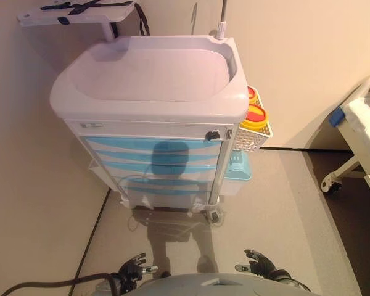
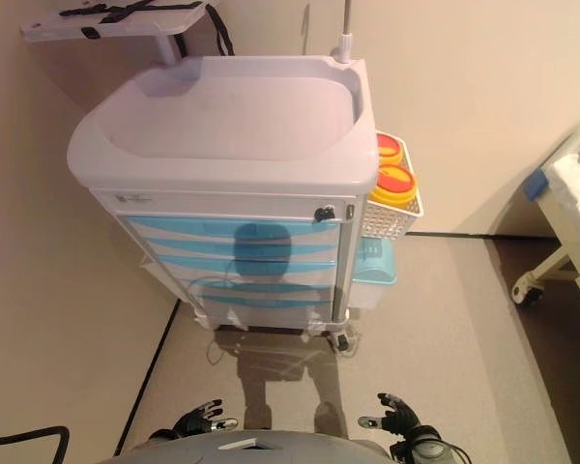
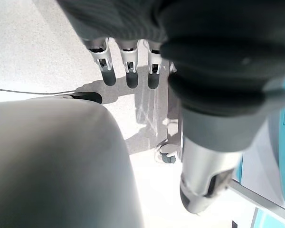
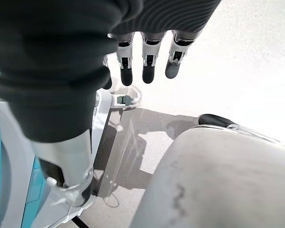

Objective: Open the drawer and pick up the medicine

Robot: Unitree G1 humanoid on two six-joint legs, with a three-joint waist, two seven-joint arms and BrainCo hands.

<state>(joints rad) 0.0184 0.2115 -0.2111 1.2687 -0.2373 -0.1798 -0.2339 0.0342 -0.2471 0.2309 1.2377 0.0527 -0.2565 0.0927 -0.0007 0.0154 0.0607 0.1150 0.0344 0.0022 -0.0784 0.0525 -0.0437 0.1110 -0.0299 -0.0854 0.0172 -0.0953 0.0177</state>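
Nearest the viewer, low in the head views, the left hand [image 1: 134, 267] and the right hand [image 1: 259, 264] hang at either side, both over bare grey floor [image 1: 277, 209] and well short of anything. Each hand has its fingers straight and slightly spread, thumb apart, holding and touching nothing; the wrist views show the left fingers [image 3: 128, 66] and right fingers [image 4: 147, 64] pointing down at the floor. Open floor lies between the hands and the cart [image 1: 154, 80] ahead, with nothing standing in the way. The cart is white with a raised rim round its flat top, and its front carries a stack of blue drawers [image 1: 154, 151], all shut, with a small dark lock knob [image 1: 214, 134] above them at the right. The medicine cannot be seen anywhere. A white basket [image 1: 254, 137] hangs on the cart's right side, holding yellow tubs with red lids [image 1: 256, 115], and a pale blue bin [image 1: 237, 166] sits beneath it. To the left a wall runs close beside the cart. Far right, a bed frame on a caster [image 1: 330, 183] stands well apart.
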